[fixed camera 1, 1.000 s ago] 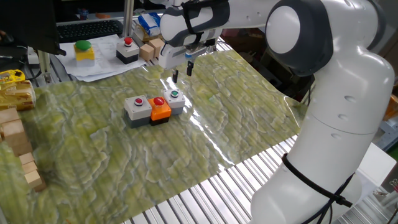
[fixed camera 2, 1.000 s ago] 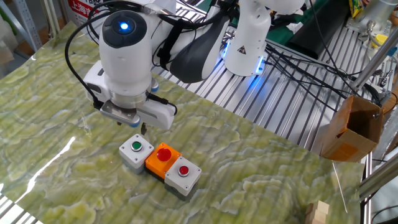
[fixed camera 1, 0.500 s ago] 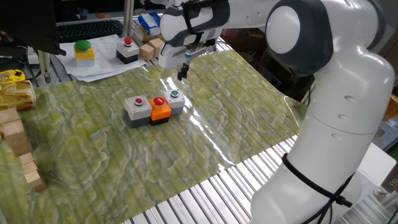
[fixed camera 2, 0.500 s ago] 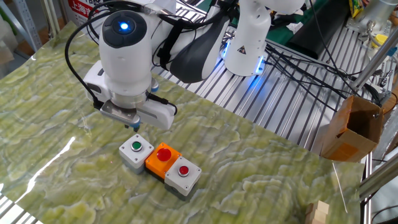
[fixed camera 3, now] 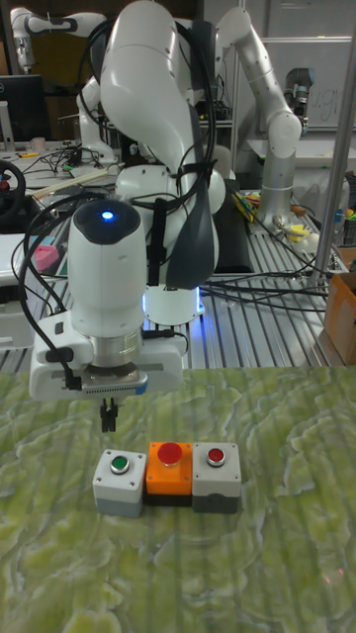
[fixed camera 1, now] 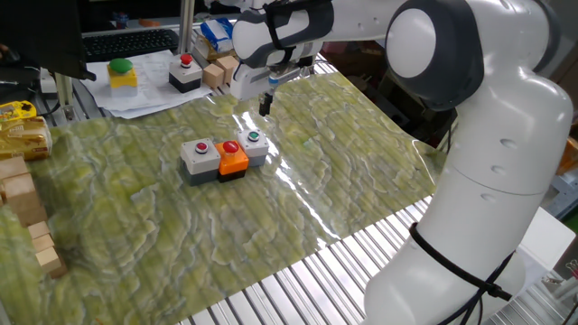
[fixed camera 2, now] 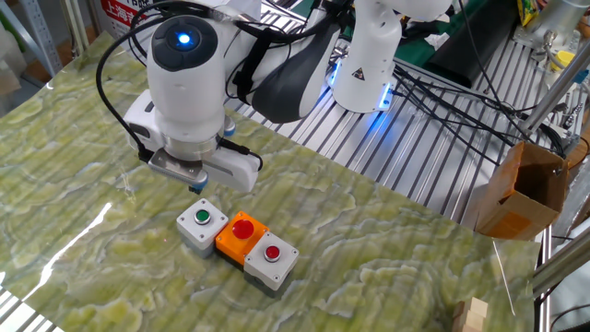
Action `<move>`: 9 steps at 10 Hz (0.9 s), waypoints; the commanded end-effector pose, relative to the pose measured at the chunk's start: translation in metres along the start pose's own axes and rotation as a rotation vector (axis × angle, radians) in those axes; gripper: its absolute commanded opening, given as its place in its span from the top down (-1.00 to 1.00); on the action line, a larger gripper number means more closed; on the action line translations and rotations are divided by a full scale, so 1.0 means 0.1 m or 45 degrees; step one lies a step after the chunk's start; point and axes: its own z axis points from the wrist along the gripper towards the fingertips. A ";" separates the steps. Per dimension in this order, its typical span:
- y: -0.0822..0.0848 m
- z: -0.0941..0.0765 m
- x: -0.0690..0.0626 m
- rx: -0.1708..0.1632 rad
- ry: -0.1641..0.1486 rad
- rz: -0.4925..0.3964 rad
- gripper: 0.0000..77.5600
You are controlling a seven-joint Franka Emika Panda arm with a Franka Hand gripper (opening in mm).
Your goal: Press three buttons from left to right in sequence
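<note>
Three touching button boxes sit in a row on the green marbled mat: a grey box with a red cap (fixed camera 1: 200,149) (fixed camera 2: 272,254) (fixed camera 3: 216,458), an orange box with a red cap (fixed camera 1: 232,152) (fixed camera 2: 243,229) (fixed camera 3: 170,457) and a grey box with a green cap (fixed camera 1: 254,140) (fixed camera 2: 203,219) (fixed camera 3: 120,465). My gripper (fixed camera 1: 265,104) (fixed camera 2: 198,189) (fixed camera 3: 109,417) hovers just behind and above the green-capped box without touching it. Its fingers are shut together and hold nothing.
A yellow box with a big green button (fixed camera 1: 121,72) and a black-based box with a red button (fixed camera 1: 185,74) stand at the back. Wooden blocks (fixed camera 1: 23,203) line the left edge. A cardboard box (fixed camera 2: 525,189) stands off the mat on the slatted metal table.
One second ago the fingers stood apart above the green-capped box; they have since closed together. The arm has hardly moved, and the boxes have not shifted.
</note>
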 end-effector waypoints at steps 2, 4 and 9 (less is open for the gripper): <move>1.19 0.06 0.13 -0.114 0.028 0.185 0.96; 1.29 0.07 0.20 -0.124 0.027 0.194 0.96; 1.61 0.22 0.20 -0.176 0.022 0.254 0.96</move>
